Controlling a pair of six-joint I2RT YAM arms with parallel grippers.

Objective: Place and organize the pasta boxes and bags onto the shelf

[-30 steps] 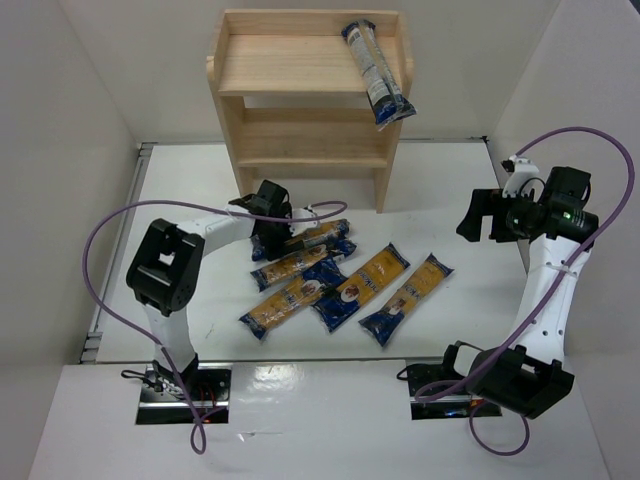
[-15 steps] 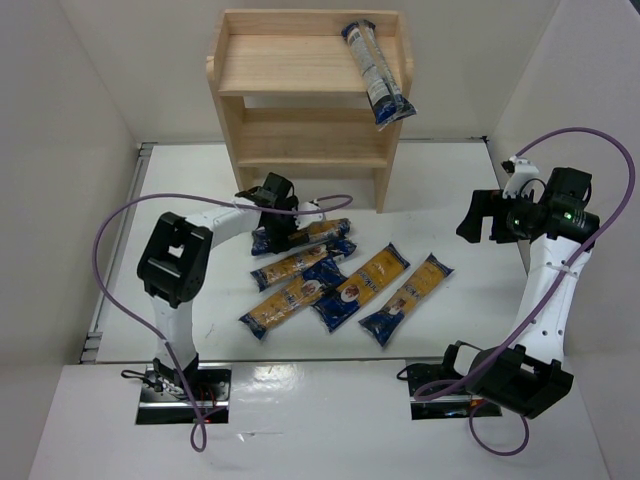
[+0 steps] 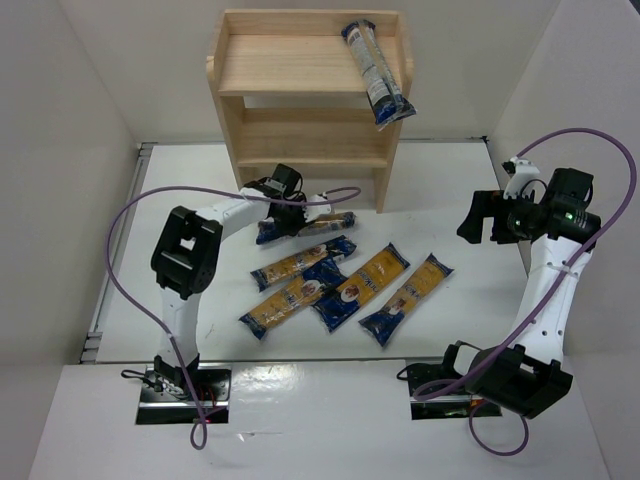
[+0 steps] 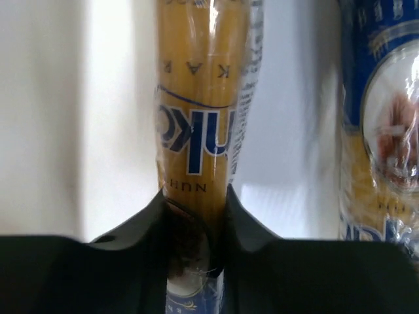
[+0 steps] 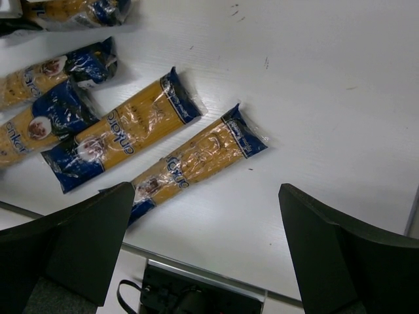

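One spaghetti packet (image 4: 200, 131) between left jaws

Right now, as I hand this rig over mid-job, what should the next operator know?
Left gripper: shut on a held packet of spaghetti near its end, in front of the shelf; I cannot tell whether it is lifted.
Right gripper: open, empty, off to the right above the table.
Done: one top packet on the shelf's top tier, its end overhanging.
Left: the held packet plus four loose packets on the table.
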